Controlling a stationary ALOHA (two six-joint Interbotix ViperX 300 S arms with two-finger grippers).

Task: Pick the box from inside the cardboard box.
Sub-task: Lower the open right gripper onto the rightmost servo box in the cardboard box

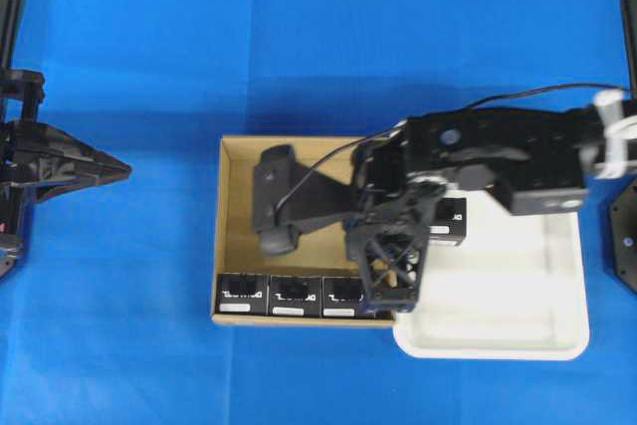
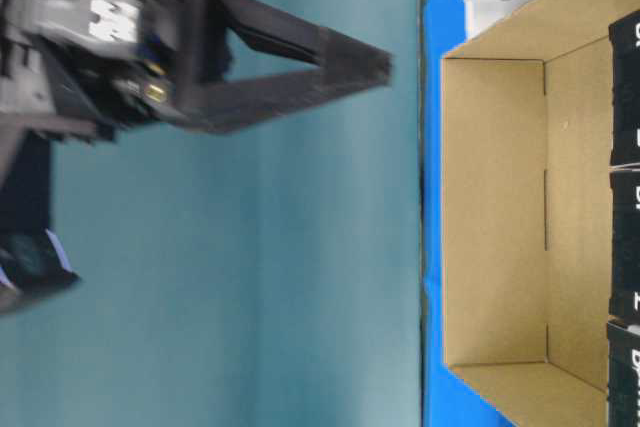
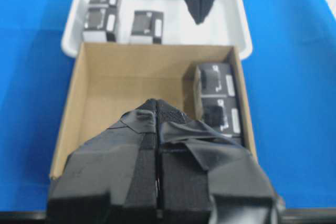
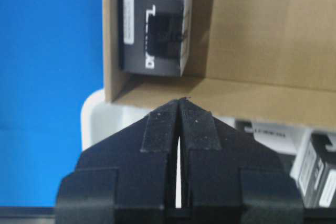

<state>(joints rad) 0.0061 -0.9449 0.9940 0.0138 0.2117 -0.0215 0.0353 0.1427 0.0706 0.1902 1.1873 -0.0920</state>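
Observation:
The cardboard box (image 1: 237,241) lies mid-table. Three black boxes (image 1: 295,296) stand in a row along its near wall; the right wrist view shows one (image 4: 155,35) in the carton's corner. My right gripper (image 1: 390,291) hangs shut and empty over the line between that corner and the white tray, tips just above the carton's wall (image 4: 181,99). The left wrist view shows it (image 3: 199,19) pointing down beyond the carton (image 3: 131,82). My left gripper (image 1: 124,171) is shut and empty, well left of the carton, pointing at it (image 3: 157,100).
A white tray (image 1: 498,291) touches the carton's right side and holds several black boxes (image 3: 147,24), one visible from overhead (image 1: 450,221). The right arm covers the carton's right half and the tray's far corner. Blue cloth lies all around.

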